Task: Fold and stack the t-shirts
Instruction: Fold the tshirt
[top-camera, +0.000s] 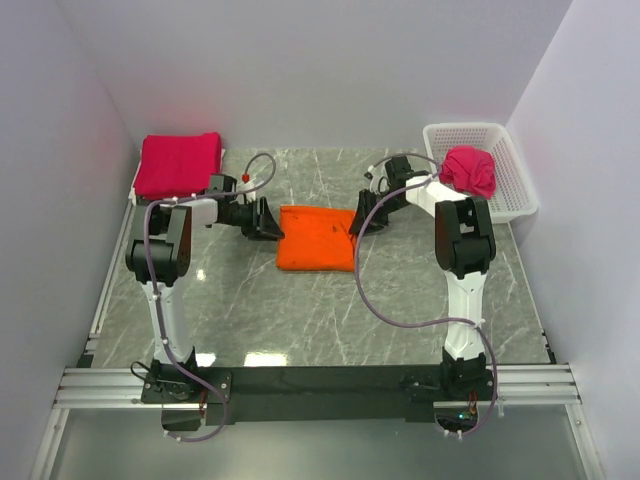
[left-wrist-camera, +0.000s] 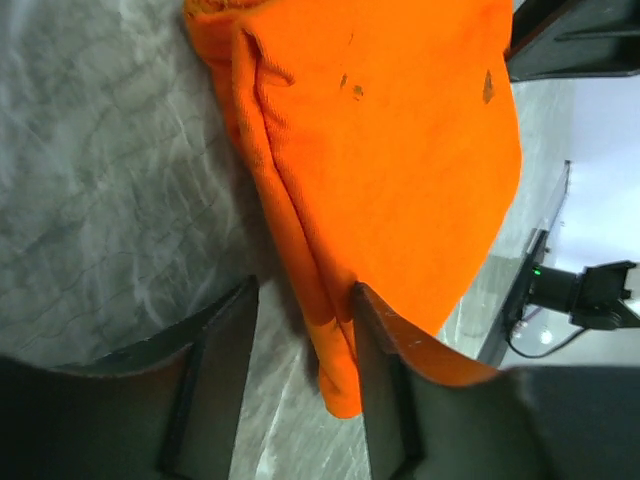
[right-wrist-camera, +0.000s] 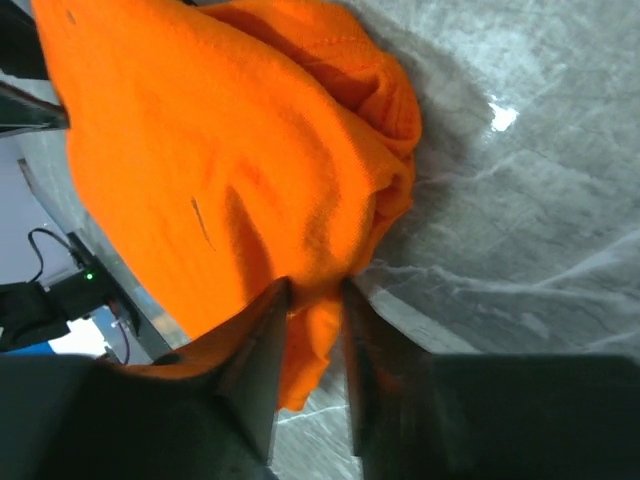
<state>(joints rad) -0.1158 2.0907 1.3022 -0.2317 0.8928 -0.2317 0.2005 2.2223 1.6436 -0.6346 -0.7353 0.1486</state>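
The bright orange t-shirt (top-camera: 318, 238) lies folded in a thick rectangle at the middle of the table. My left gripper (top-camera: 270, 222) is at its left edge; in the left wrist view the jaws (left-wrist-camera: 303, 292) stand open with the shirt's folded edge (left-wrist-camera: 330, 330) between them, lying against one finger. My right gripper (top-camera: 358, 222) is at the shirt's right edge, and in the right wrist view it (right-wrist-camera: 315, 290) is closing on a bunch of the orange cloth (right-wrist-camera: 240, 170). A folded crimson-pink t-shirt stack (top-camera: 180, 163) lies at the back left. Another crimson-pink t-shirt (top-camera: 470, 170) is heaped in the basket.
A white plastic lattice basket (top-camera: 512, 195) stands at the back right against the wall. White walls close in the table on the left, back and right. The marble table top (top-camera: 300, 320) extends in front of the orange shirt to the arm bases.
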